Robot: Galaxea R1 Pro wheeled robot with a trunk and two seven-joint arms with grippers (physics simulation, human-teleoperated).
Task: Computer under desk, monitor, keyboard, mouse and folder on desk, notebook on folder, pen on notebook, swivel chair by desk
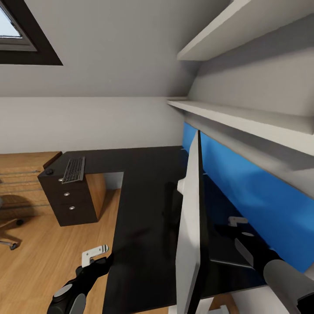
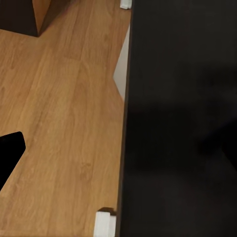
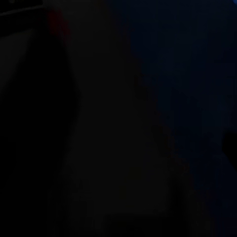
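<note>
The monitor [image 1: 190, 226] stands edge-on mid-tabletop [image 1: 144, 209]; the keyboard [image 1: 73, 169] lies on the drawer unit [image 1: 72, 196]. Left pincer [image 1: 93, 254] looks released, idle off the front edge; right pincer's [image 1: 237, 220] state I cannot tell.

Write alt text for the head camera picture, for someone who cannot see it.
A wide monitor stands edge-on on a black desk with a blue back panel. Farther off, a keyboard lies on a dark drawer unit. The left gripper hangs over the wood floor beside the desk.

soft daylight from the skylight [image 1: 17, 35] fills the head view; the right wrist view is nearly black, murky blue.
</note>
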